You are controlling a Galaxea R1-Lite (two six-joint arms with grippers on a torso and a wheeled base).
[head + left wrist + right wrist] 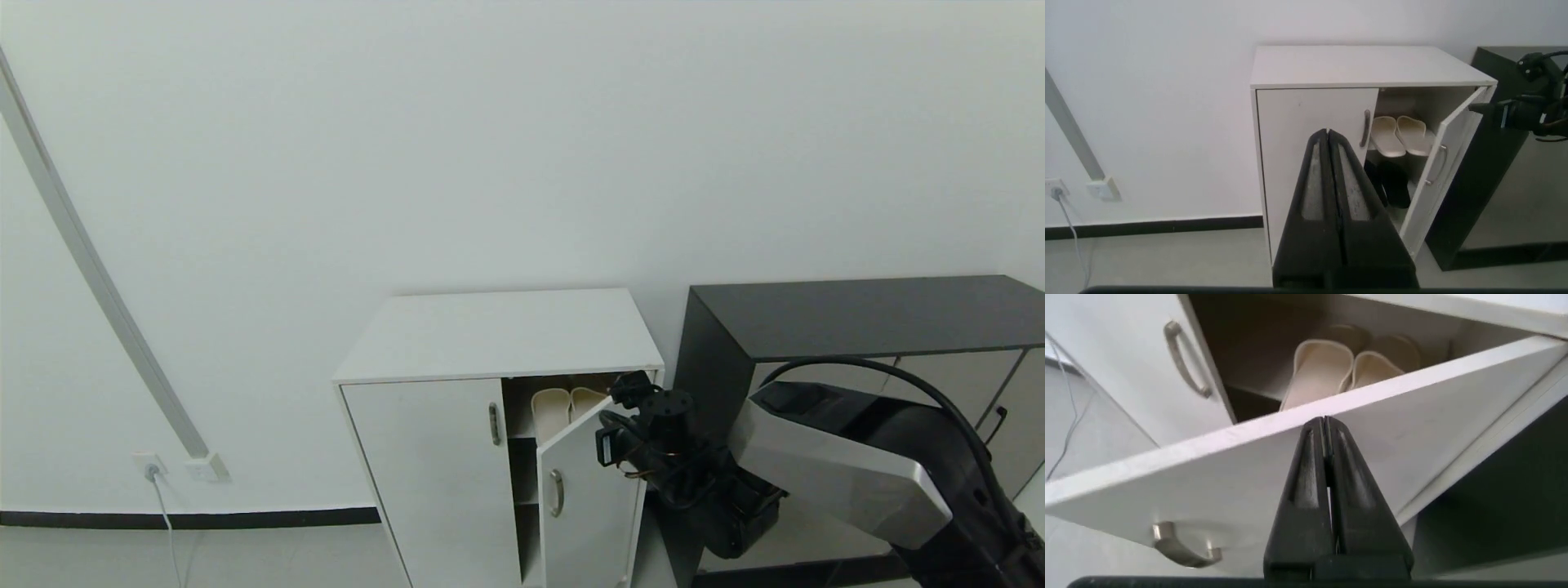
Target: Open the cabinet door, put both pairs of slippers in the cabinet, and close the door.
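White cabinet (498, 335) is standing against the wall. Its left-hand door (433, 474) is sitting shut, and its right-hand door (589, 514) is hanging partly open, swung out from the cabinet front. Each door is carrying a curved metal handle (556, 492) near its inner edge.

Cream slippers (566, 408) are lying side by side on the cabinet's upper shelf. Dark slippers (1392, 184) are lying on the shelf directly below them (seen through the gap beside the open door).

Right gripper (1325, 423) is hovering at the top edge of the right-hand door, close to the cabinet's right front corner. Its fingers are pressing together with no gap between them and are gripping nothing. Whether the tips are touching the door cannot be told.

Left gripper (1328, 133) is hanging well out in front of the cabinet, pointing toward the left-hand door, likewise fully closed and empty.

Dark sideboard (865, 314) is standing just beside the cabinet's right side. Wall socket (149, 467), with a cable plugged in, is sitting low on the wall well to the cabinet's left.
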